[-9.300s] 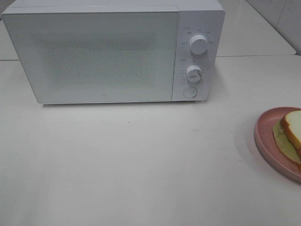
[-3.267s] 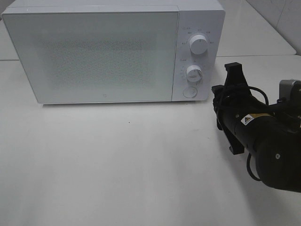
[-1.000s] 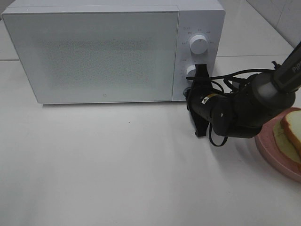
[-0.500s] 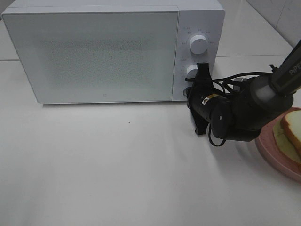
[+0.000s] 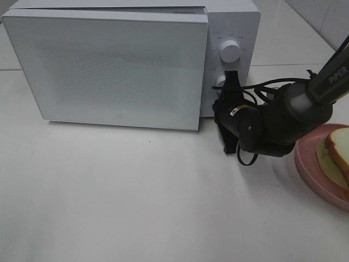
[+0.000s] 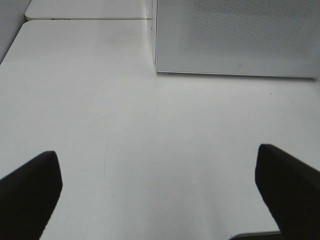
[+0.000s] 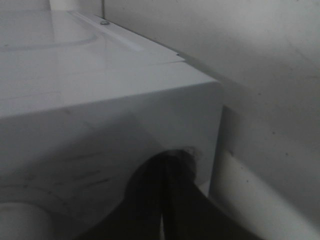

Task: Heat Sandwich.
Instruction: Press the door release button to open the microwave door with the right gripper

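microwave door (image 5: 109,65) has now popped slightly ajar.

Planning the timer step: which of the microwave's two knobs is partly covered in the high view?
The lower knob; the right arm overlaps it, while the upper knob shows whole.

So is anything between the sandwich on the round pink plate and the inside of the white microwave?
Yes. The white microwave's door is only slightly ajar, covering the cavity. The black right arm also lies between the white-bread sandwich and the microwave, its shut right gripper at the control panel.
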Robot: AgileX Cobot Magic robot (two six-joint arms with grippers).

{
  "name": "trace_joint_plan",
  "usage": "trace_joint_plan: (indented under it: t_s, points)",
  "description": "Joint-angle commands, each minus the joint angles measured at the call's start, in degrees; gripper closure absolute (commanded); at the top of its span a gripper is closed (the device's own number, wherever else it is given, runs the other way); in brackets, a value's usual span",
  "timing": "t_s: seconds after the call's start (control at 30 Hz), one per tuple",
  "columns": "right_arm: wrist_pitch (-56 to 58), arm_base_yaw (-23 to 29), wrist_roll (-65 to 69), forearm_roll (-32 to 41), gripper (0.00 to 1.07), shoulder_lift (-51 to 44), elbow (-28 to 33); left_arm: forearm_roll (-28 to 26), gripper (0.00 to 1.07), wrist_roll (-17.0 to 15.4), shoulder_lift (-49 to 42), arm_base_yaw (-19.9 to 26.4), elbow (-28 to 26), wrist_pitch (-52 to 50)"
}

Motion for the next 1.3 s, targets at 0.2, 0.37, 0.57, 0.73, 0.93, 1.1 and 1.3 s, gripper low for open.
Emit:
trace_joint_plan:
  t_s: [0.2, 0.37, 0.57, 0.73, 0.93, 1.1, 1.3]
  points:
    - [-13.6, -4.0, -3.6, -0.5, 1.05, -0.2, -8.0, -0.3, 0.05, -0.3, -1.4, -0.1, 0.1, -0.1]
    - [-13.4, -4.0, -3.6, -0.5, 1.05, -0.2, -8.0, -0.3, 0.05, -0.3, -1.4, -0.1, 0.1, -0.1]
    - [-13.5, -3.8, -3.6, -0.5, 1.05, -0.3, -8.0, -0.3, 0.05, -0.3, -1.4, -0.1, 0.1, -0.1]
    - [-12.0, -3.8, -3.4, -0.5, 1.05, -0.3, -7.9, -0.3, 0.05, -0.3, -1.4, -0.1, 0.1, -0.1]
    - [-7.7, -3.2, -3.2, 0.1, 1.05, -1.5, -7.0, -0.3, 0.05, -0.3, -1.4, -0.1, 0.1, -0.1]
    - [-5.6, -2.2, -3.1, 1.2, 1.05, -3.2, -4.0, -0.3, 0.05, -0.3, -1.4, -0.1, 0.1, -0.1]
    - [-3.4, -0.3, -2.4, 1.5, 1.07, -5.1, -0.3, -0.3, 0.05, -0.3, -1.4, -0.1, 0.1, -0.1]
